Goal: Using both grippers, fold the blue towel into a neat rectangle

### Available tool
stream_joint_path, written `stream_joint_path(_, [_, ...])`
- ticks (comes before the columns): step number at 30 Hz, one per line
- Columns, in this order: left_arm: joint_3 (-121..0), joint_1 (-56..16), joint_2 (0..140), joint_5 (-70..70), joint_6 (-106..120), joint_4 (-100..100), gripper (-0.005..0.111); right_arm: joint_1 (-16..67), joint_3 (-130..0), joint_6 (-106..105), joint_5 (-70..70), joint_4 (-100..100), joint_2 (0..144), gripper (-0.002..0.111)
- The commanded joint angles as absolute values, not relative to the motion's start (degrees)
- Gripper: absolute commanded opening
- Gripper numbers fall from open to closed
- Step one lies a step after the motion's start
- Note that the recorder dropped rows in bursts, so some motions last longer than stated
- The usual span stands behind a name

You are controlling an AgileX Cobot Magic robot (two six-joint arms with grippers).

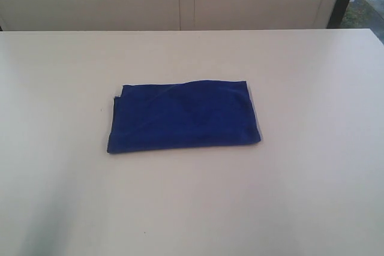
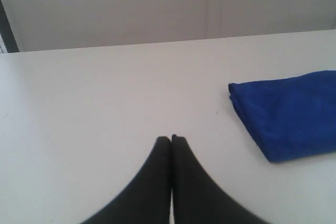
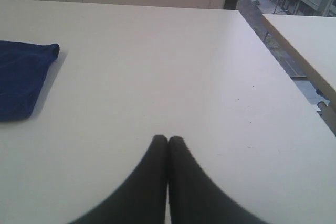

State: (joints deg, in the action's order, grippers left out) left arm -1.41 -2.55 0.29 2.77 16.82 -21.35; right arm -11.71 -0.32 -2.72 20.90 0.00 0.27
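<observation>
Blue towel [image 1: 185, 118] is lying approx. mid-table [image 1: 312, 208], already looking like a folded rectangle w/ edges roughly lined up, tho the top layer is showing 1 slanted crease, so I'm judging the folding as done or nearly so. Left gripper [image 2: 171, 139] & right gripper [image 3: 168, 139] are both sitting w/ jaws pressed together, holding nothing, over bare tabletop well apart from the cloth. Next move, if any, is prob. calling for a tidy-up only: opening the jaws & reaching in to square that top layer w/o dragging the stack.
</observation>
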Motion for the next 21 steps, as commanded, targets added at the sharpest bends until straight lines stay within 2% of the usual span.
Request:
stream_joint_path(1, [-1.2,-2.4,0.0,5.7,16.9,-20.1,0.0,-12.0,0.0,-2.5,19.9,0.0,0.0,0.0])
stream_joint_path(12, [-1.2,-2.4,0.0,8.6,18.3,-19.2,0.0,-12.0,0.0,-2.5,19.9,0.0,0.0,0.0])
stream_joint_path(21, [-1.0,-2.4,0.0,12.1,3.8,-2.1,0.0,-12.0,0.0,-2.5,19.9,0.0,0.0,0.0])
